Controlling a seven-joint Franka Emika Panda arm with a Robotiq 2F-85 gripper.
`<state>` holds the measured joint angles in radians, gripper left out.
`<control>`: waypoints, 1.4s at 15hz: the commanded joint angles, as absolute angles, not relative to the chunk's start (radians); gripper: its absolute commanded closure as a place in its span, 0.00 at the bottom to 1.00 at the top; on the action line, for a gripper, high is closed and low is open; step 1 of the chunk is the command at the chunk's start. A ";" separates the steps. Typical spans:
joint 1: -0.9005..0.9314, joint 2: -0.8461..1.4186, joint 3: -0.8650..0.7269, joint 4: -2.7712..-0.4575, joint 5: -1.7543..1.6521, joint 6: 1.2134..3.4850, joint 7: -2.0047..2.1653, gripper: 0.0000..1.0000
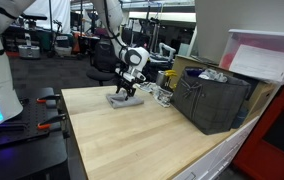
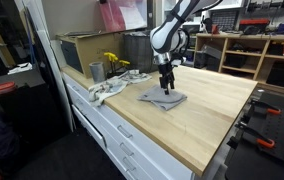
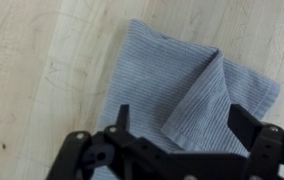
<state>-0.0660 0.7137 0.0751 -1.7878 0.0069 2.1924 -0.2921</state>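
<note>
The grey-blue cloth lay flat on the pale wooden table, finely ribbed. In the wrist view its long axis ran roughly top to bottom, with one folded flap peaking upward. The gripper hung just above it, jaws wide apart and holding nothing. Nearby stood a dark fabric bin whose contents were unclear.

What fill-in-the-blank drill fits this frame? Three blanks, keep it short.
1. The gripper is right over a blue-grey ____ with one corner folded over.
2. Its jaws stand ____.
3. The thing below the gripper lies flat on a light ____ table.
Missing words: cloth; open; wooden.
</note>
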 commanded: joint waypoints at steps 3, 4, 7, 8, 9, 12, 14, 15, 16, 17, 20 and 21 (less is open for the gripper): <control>-0.086 0.767 0.092 -1.712 0.030 2.143 -0.317 0.34; -0.085 0.770 0.094 -1.703 0.032 2.139 -0.315 0.42; -0.084 0.771 0.100 -1.684 0.036 2.127 -0.314 0.65; -0.082 0.771 0.101 -1.679 0.037 2.123 -0.312 0.73; -0.083 0.771 0.101 -1.673 0.037 2.116 -0.312 0.80; -0.083 0.769 0.098 -1.664 0.038 2.094 -0.310 0.99; -0.080 0.761 0.092 -1.672 0.032 2.084 -0.302 1.00; -0.080 0.756 0.092 -1.679 0.033 2.083 -0.300 1.00; -0.083 0.742 0.099 -1.695 0.040 2.080 -0.309 0.99; -0.083 0.731 0.103 -1.708 0.042 2.081 -0.315 0.99; -0.086 0.680 0.136 -1.760 0.063 2.079 -0.342 0.99; -0.084 0.660 0.150 -1.780 0.072 2.078 -0.354 0.99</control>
<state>-0.0722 0.7497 0.1151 -1.6991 0.0311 2.1036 -0.3029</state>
